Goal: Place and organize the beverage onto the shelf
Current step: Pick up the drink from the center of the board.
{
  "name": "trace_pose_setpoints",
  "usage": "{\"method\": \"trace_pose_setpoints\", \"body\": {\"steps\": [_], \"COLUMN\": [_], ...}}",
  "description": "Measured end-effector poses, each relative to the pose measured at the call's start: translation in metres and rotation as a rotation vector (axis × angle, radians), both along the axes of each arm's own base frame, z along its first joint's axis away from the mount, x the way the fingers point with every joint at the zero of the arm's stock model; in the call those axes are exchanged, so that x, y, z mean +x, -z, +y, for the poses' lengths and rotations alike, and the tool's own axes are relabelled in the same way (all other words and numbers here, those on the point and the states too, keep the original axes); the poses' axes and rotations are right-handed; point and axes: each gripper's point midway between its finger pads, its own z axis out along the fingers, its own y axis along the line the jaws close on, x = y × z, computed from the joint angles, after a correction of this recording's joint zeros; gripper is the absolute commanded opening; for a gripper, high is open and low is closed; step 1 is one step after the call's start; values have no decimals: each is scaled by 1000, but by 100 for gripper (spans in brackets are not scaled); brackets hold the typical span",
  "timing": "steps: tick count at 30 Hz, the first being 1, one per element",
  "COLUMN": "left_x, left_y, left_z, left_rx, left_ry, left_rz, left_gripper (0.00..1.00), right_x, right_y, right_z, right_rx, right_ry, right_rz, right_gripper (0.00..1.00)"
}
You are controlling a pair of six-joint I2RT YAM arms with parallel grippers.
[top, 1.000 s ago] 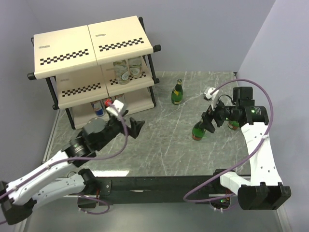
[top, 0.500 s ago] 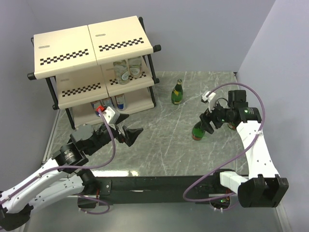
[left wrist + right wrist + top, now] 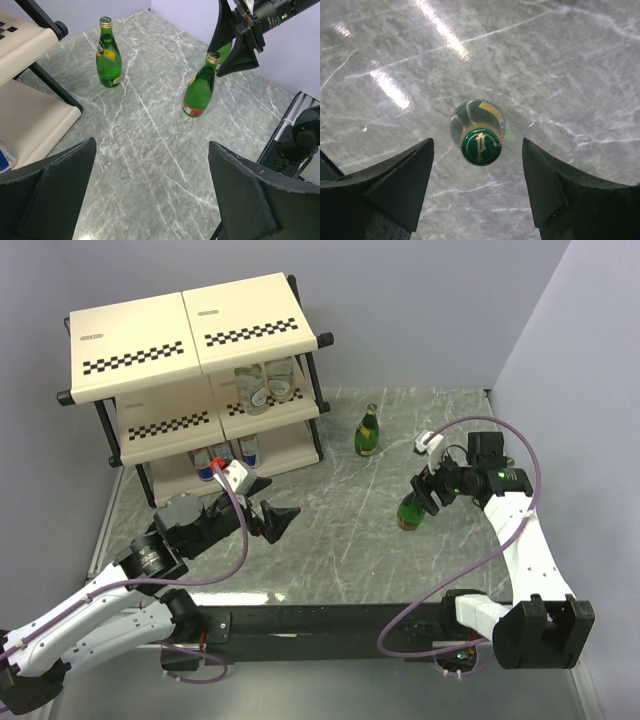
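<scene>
Above the green bottle [image 3: 199,92] on the table [image 3: 340,540], my right claw [image 3: 432,492] hangs apart, lined up over its cap [image 3: 481,146] so I can grab it for the shelf [image 3: 190,330]. My left claw [image 3: 150,145] is apart too.

Seen between my right fingers [image 3: 390,180], the green cap [image 3: 480,146] of the bottle [image 3: 470,117] carries a gold letter P. The bottle labels and the marks on the shelf [image 3: 250,300] are too small to read.
</scene>
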Motion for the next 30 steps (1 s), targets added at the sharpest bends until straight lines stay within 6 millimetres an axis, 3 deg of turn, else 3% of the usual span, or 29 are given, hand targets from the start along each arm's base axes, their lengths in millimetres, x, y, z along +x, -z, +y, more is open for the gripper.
{"method": "trace_pose_setpoints", "body": {"steps": [11, 16, 20, 21, 26, 30], "left_x": [1, 2, 3, 3, 5, 6], "left_y": [1, 5, 7, 7, 19, 33], "left_z": [-1, -3, -3, -3, -9, -27], "left_rx": [3, 13, 17, 17, 4, -10], "left_ry": [1, 1, 0, 0, 6, 66], "left_rz": [2, 10, 13, 14, 28, 22], "left_gripper": [99, 99, 99, 99, 100, 100], "right_x": [16, 16, 18, 18, 17, 10], "right_y": [-5, 2, 5, 5, 5, 1], "right_z": [2, 4, 9, 10, 11, 10], "right_rx": [26, 37, 62, 65, 68, 65], "right_ry": [24, 18, 0, -3, -10, 2], "right_rz": [-42, -19, -3, -2, -3, 33], "right_gripper": [67, 44, 4, 1, 0, 0]}}
